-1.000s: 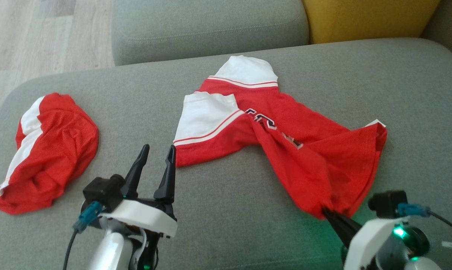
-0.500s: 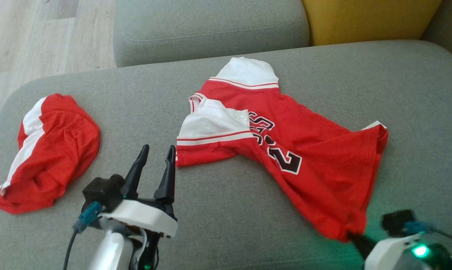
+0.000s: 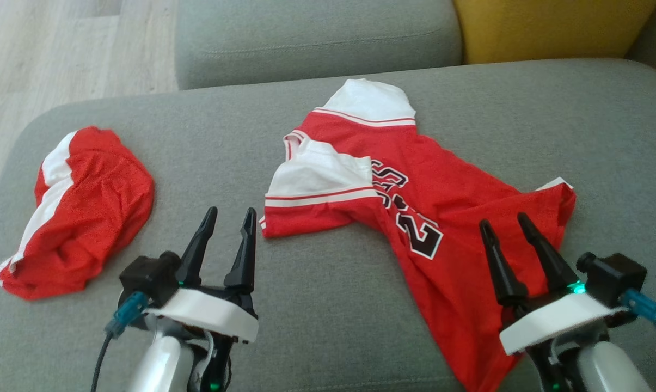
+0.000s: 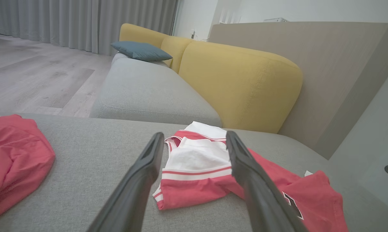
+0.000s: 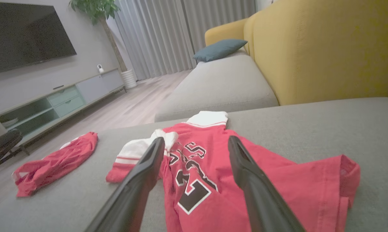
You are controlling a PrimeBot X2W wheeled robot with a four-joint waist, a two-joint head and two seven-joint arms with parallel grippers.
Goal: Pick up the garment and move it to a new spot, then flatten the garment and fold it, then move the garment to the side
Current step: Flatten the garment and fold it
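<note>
- Right gripper (image 3: 503, 220): both dark fingers spread apart with nothing between them. In the head view it sits over the hem-side part of the jersey; whether it touches the cloth cannot be told.
- Right wrist view: the right gripper (image 5: 195, 139) frames the black, white-edged numeral on the jersey's chest, fingers wide.
- Left gripper (image 3: 231, 211): fingers spread and empty, over bare grey upholstery. Its tips are just beside the lower edge of the jersey's nearer sleeve and not touching it.
- Left wrist view: the left gripper (image 4: 194, 134) brackets that white sleeve, with an open gap.
- Jersey (image 3: 447, 185): red with white sleeves trimmed in red stripes and black lettering above the numeral.
  - It lies front up on the grey sofa seat (image 3: 333, 283), right of centre.
  - The collar end points away from the robot and the hem runs off the bottom edge of the head view.
  - The nearer sleeve is rumpled, and the far hem corner is turned over with a bit of white showing.
  - It also shows in the wrist views (image 4: 197, 158) (image 5: 197, 167).
- Second red-and-white garment (image 3: 88, 207): crumpled in a heap at the left end of the same seat, well apart from the jersey (image 4: 13, 154) (image 5: 55, 164).
- Surroundings:
  - A yellow backrest (image 3: 545, 27) stands behind the seat.
  - A blue-grey pillow (image 5: 219, 49) lies on the further grey seat.
  - A pale wood floor (image 3: 61, 49) lies to the left.
  - A dark TV screen (image 5: 26, 32) hangs above a low cabinet (image 5: 61, 96), with grey curtains (image 4: 68, 19) beyond.
</note>
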